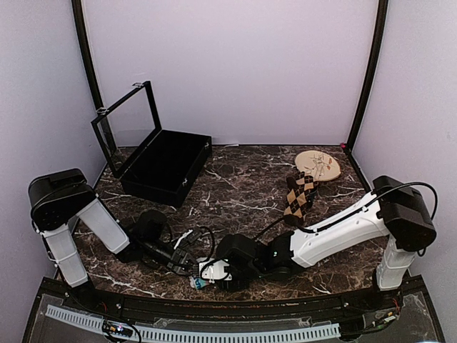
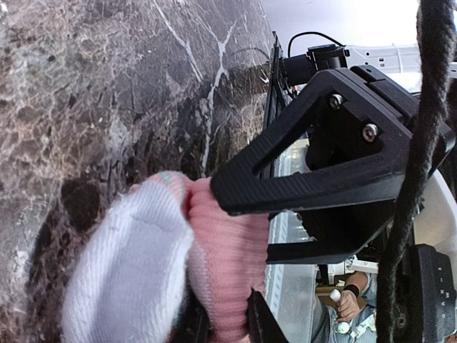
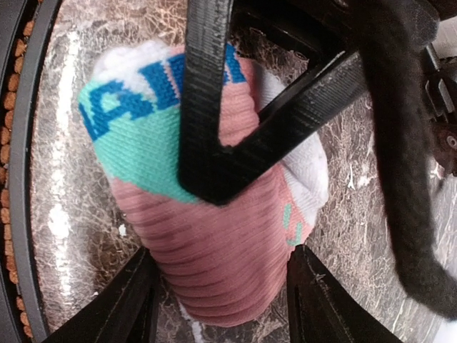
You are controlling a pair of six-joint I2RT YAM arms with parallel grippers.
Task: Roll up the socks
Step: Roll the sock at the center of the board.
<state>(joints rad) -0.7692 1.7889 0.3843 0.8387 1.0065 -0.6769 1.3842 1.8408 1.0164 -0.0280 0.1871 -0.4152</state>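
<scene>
While lid [image 1: 123,101] stands open, box [image 1: 153,187], pink sock [image 3: 214,264]

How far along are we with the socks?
Done: the pink sock looks bunched into a thick roll. In hand: the left gripper pinches it while the right gripper straddles it; whether that one is squeezing is unclear. Left: the argyle sock lies flat next to the plate, not yet rolled in.
</scene>
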